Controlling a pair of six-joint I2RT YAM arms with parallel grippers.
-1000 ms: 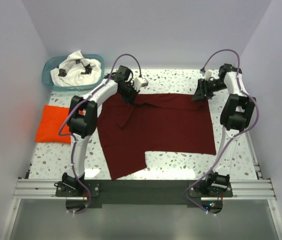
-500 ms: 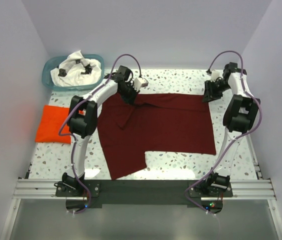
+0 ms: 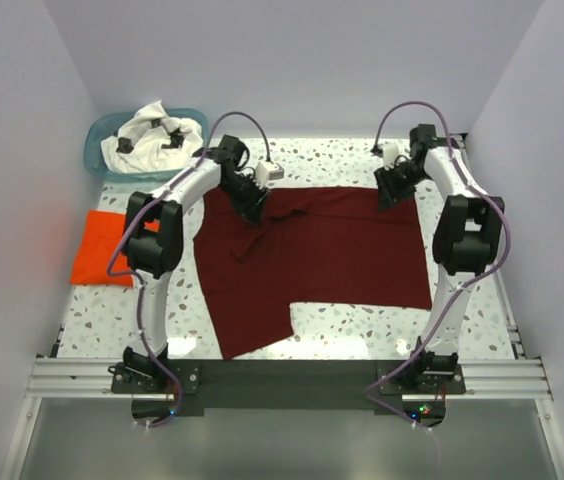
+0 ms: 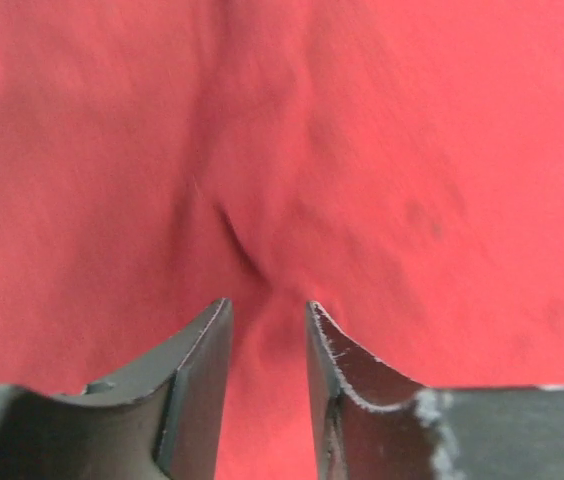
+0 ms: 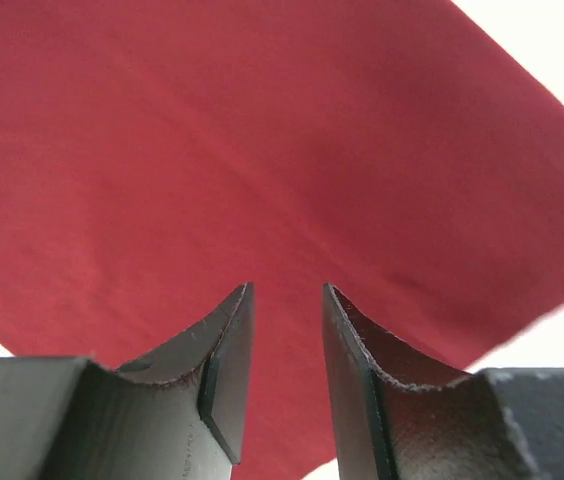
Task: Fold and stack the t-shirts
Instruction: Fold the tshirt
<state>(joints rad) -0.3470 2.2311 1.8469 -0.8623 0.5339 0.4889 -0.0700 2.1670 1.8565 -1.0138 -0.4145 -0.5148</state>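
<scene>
Maroon tee [image 3: 332, 250] lies spread on the table [image 3: 362, 325]: light, limp, best taken at its far corners. Left claw [image 4: 267, 303] opens over a cloth ridge; right claw [image 5: 287, 287] nearly closed over cloth, grip unclear

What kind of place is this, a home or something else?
Probably a robot test cell in a laboratory: bare white walls enclose a speckled table, the left arm and right arm are bolted to a metal rail, and a maroon t-shirt lies spread out.
</scene>
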